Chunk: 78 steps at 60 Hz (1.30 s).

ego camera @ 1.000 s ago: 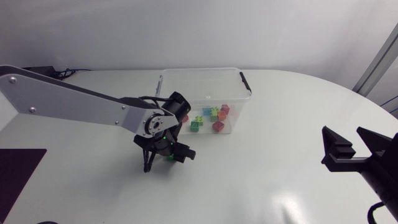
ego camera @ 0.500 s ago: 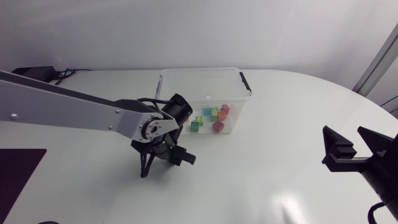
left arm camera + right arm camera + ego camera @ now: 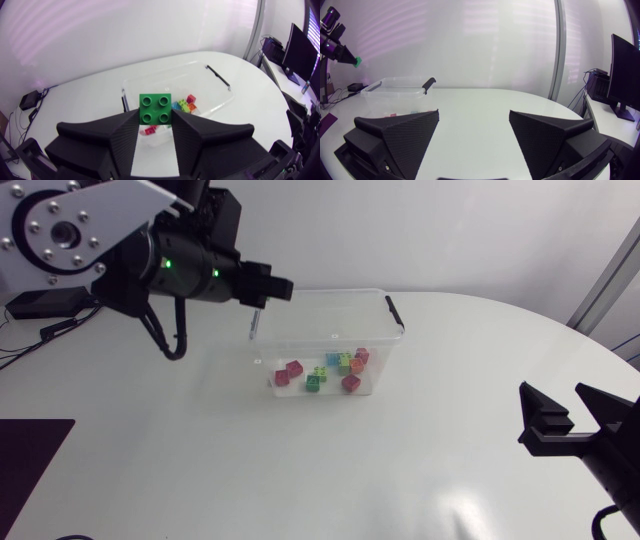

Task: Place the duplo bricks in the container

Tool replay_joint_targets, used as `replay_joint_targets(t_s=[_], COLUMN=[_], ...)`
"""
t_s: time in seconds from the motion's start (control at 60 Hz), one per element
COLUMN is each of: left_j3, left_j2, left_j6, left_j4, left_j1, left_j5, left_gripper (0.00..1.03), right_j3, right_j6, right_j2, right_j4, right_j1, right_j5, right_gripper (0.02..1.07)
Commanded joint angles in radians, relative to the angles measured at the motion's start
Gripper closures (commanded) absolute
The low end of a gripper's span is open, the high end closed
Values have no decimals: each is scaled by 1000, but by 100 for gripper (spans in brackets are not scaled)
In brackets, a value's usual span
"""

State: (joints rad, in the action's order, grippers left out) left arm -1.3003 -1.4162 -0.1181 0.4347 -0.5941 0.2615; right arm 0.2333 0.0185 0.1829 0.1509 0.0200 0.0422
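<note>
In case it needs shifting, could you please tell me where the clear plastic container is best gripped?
Probably its right-hand end wall, by the black handle: the clear plastic container is open-topped with thin upright walls, so a claw coming from above can straddle that rim, one finger inside and one outside.

No text, label or number is readable.

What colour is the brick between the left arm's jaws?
The brick is green, clearest in the left wrist view.
</note>
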Motion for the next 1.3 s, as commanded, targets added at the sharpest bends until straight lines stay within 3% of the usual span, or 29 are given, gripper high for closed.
replay_joint_targets(t_s=[0.0,0.217,0.317,0.35,0.4,0.483,0.783,1.283], left_j3=[-37,-96,-142,-157,-169,-166,-17,477], left_j2=[-81,-267,-366,-392,-409,-392,-153,304], left_j6=[32,58,64,66,66,66,86,146], left_j4=[-30,-122,-137,-136,-134,-129,-152,-376], left_j1=[14,28,50,59,74,96,203,335], left_j5=[4,2,2,2,2,2,-2,-2], left_gripper=[82,79,71,58,28,4,4,4], right_j3=[-32,-32,-34,-32,-34,-34,-40,-75], right_j6=[3,3,1,1,-2,-3,-19,-51], right_j2=[-5,-3,-5,-5,-7,-7,-34,-117], right_j4=[1,-1,1,1,3,3,-2,1], right_j1=[8,8,8,8,5,5,20,23], right_j5=[7,7,7,7,7,7,7,7], right_gripper=[6,6,6,6,6,6,6,6])
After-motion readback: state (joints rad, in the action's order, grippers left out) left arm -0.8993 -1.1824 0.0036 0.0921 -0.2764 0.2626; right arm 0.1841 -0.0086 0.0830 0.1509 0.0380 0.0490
